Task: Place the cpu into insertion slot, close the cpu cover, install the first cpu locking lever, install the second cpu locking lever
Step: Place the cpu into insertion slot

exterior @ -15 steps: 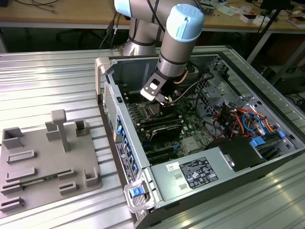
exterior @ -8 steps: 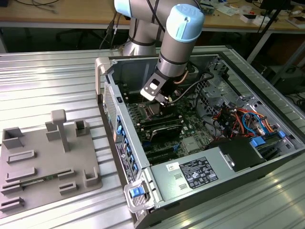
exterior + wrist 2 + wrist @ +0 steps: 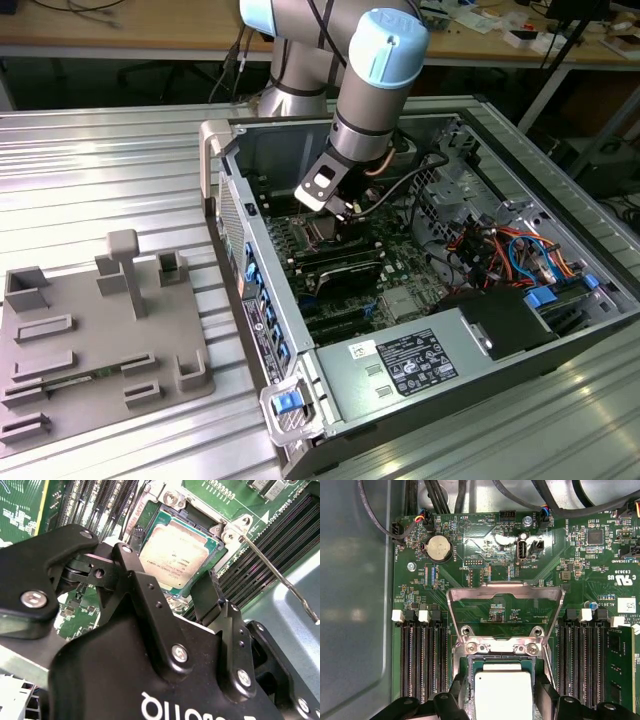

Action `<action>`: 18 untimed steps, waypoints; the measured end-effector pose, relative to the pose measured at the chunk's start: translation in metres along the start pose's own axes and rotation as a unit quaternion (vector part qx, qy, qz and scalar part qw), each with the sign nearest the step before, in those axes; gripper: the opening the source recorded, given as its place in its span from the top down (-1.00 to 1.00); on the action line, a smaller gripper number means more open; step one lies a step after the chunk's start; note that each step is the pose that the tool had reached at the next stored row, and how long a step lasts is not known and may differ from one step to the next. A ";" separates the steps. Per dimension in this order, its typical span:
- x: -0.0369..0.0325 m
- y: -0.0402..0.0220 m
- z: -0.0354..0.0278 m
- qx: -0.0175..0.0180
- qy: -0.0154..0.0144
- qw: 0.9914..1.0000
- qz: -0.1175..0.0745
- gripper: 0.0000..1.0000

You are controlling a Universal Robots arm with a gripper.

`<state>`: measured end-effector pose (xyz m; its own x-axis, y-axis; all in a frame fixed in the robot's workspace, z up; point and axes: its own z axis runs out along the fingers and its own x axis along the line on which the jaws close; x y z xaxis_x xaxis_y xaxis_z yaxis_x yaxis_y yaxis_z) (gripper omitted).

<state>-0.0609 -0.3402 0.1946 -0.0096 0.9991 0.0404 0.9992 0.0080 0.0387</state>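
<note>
Pincer (image 3: pixel 167 567) hangs open and empty, its fingers (image 3: pixel 461 695) flanking the cpu (image 3: pixel 503 695) that lies in the insertion slot (image 3: pixel 498 656), the cpu cover (image 3: pixel 530 591) standing raised beyond it, memory slots (image 3: pixel 422 655) on both sides, a wire lever (image 3: pixel 270 565) lifted clear, and the slot's near edge hidden behind the pincer's body.

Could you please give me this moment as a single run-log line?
cpu: lying in slot | gripper: directly over cpu | cover: open, flipped back | lever: swung clear
</note>
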 end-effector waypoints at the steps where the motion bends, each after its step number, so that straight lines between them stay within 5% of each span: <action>1: 0.0000 0.0000 0.0000 0.000 0.000 1.000 0.000 -0.33; 9: 0.0000 0.0000 -0.0004 0.000 0.000 1.000 0.000 -0.33; 18: 0.0003 0.0013 -0.0080 0.001 0.000 1.000 0.000 -0.33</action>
<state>-0.0599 -0.3402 0.2026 -0.0097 0.9991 0.0404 0.9993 0.0082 0.0376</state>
